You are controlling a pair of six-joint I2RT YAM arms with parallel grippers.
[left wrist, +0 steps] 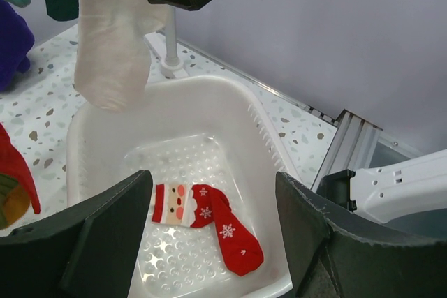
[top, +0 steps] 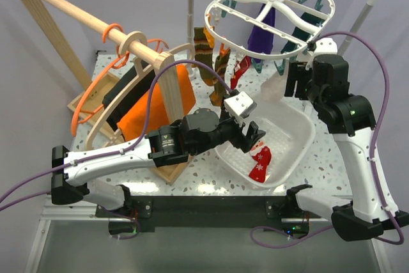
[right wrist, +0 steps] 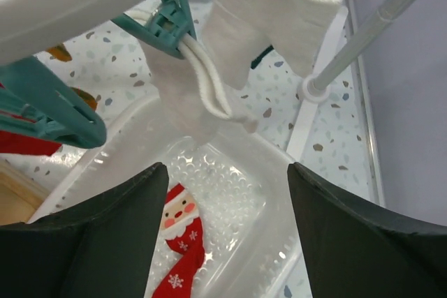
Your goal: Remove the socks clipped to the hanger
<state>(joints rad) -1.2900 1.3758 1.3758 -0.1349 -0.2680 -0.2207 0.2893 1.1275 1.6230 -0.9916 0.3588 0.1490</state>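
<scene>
The white oval hanger hangs at the back right, with teal and orange clips. A purple sock, a dark green sock, a brown-striped sock, a red sock and a white sock hang from it. A red Santa sock lies in the white basket. My left gripper is open and empty above the basket, with the Santa sock below it. My right gripper is open and empty beside the white sock, which a teal clip holds.
A wooden rail at the left carries wooden coat hangers, thin orange hangers and orange and black cloths. The stand's metal pole rises behind, and its foot is by the basket's far corner.
</scene>
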